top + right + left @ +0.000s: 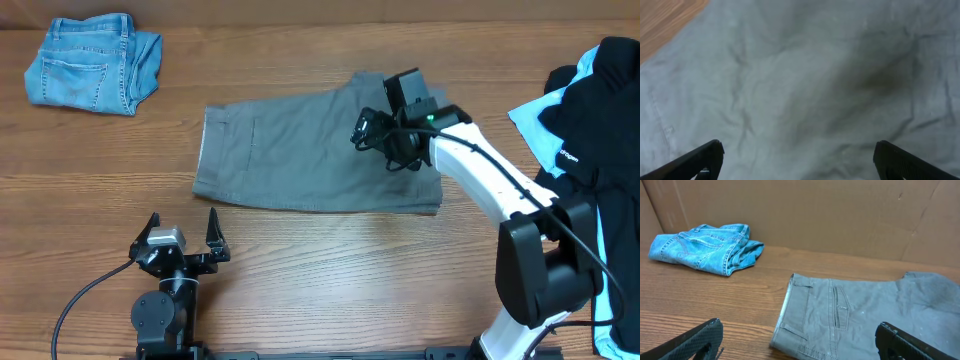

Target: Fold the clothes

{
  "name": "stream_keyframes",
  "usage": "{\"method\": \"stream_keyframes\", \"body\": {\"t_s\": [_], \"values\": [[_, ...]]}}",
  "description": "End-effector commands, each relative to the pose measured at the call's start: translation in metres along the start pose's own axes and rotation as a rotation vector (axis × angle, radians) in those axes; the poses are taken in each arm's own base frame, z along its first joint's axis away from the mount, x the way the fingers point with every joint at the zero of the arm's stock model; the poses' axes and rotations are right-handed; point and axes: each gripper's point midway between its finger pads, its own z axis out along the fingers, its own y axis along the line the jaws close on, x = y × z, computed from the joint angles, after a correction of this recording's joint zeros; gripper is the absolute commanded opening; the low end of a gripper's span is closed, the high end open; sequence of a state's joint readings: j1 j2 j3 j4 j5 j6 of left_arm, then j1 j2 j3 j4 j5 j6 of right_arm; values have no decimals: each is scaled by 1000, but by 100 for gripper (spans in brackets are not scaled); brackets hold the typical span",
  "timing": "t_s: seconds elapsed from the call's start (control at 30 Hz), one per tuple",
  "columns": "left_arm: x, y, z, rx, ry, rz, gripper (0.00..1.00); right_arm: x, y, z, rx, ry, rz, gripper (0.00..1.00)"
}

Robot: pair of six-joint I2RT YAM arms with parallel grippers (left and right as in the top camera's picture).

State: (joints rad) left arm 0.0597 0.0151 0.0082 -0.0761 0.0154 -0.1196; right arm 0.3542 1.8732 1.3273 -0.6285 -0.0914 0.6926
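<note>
1. Nearest the right wrist lens we are viewing the right gripper. Its two dark fingertips are standing wide apart at the lower corners and holding nothing, while grey cloth is filling the whole space between and beyond them. We cannot tell whether the tips are touching the cloth.
2. We are viewing the left gripper at the near edge of the table. Its jaws are likewise standing wide and empty, apart from every garment.
3. Writing: we are noting one small white mark on the black garment, and it is too small to read.
4. The black garment is lying heaped on a light-blue piece at the table's right edge, partly behind the white right arm.
5. The grey shorts are lying flat at mid-table, and the right gripper is hanging over their right-hand end.
6. Their long axis is running left to right across the overhead view. The waistband is pointing toward the robot's left and the leg ends toward its right.
7. In the left wrist view we are seeing a pocket seam running across that same axis, just beside the waistband.
8. The denim piece is lying folded at the far left corner, well apart from the grey shorts and close before the cardboard wall.
</note>
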Motion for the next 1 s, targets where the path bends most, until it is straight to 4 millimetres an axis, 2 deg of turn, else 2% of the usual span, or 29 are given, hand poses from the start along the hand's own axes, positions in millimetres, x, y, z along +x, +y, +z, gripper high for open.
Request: {"method": "stream_keyframes", "body": {"t_s": [0.0,0.1,0.2,0.4,0.53,0.8,0.97], "values": [[-1,1,0,-4,-8,19,100,4,-12,8,28,-25,57,100],[-5,1,0,-2,-23,19,100,6,-15,11,26,-25,57,100],[-19,-4,-1,20,-82,7,100,6,-14,11,26,-24,58,100],[-45,-51,-12,293,-182,21,100,6,-12,11,16,-25,64,100],[-65,-72,-25,409,-282,105,100,6,-11,11,10,-20,63,100],[-96,-83,-37,457,-357,132,100,3,-8,11,-2,-33,62,100],[-123,-86,-25,452,-274,125,100,2,-5,11,-19,-37,60,100]]}}
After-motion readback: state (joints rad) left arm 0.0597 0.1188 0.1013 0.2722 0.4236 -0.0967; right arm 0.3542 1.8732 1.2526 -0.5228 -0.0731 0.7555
